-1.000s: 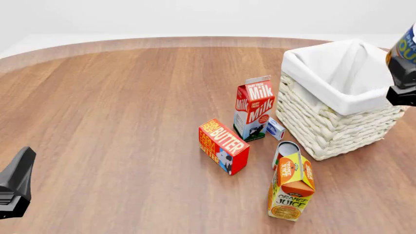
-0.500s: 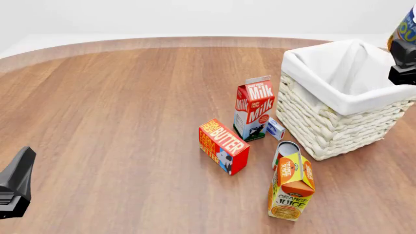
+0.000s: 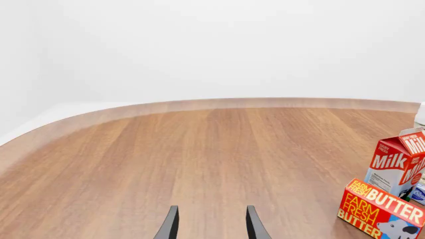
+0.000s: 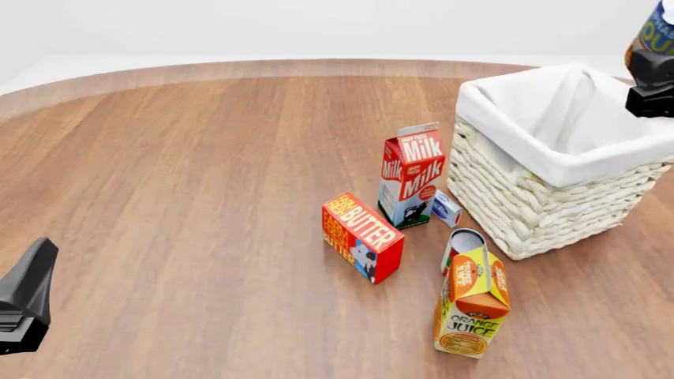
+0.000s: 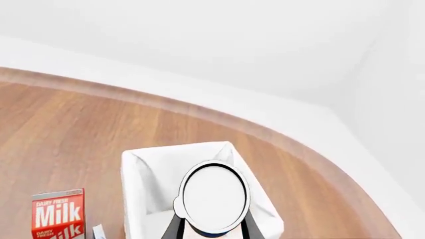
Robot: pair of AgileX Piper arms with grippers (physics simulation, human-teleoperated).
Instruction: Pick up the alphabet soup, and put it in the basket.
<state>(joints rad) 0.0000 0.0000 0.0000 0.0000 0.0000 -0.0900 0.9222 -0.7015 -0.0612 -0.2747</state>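
The alphabet soup (image 4: 660, 33) is in my right gripper (image 4: 649, 79), held in the air at the right edge of the front view, by the far right side of the white wicker basket (image 4: 526, 207). Only part of the can's blue and yellow label shows there. In the right wrist view the can's silvery flat top (image 5: 214, 196) sits between the fingers, above the basket's cloth lining (image 5: 143, 181). My left gripper (image 4: 27, 304) is low at the front left, far from everything. Its fingers (image 3: 170, 228) are apart with nothing between them.
A milk carton (image 4: 412, 174), a small blue and white box (image 4: 447, 209), a butter box (image 4: 361, 237), a red-and-white labelled can (image 4: 462, 243) and an orange juice carton (image 4: 471, 302) stand just left and in front of the basket. Milk (image 3: 397, 164) and butter (image 3: 378, 206) also show in the left wrist view.
My right gripper has moved upward in the front view with the alphabet soup, so slightly more of the can shows at the frame's edge. The left arm has not moved.
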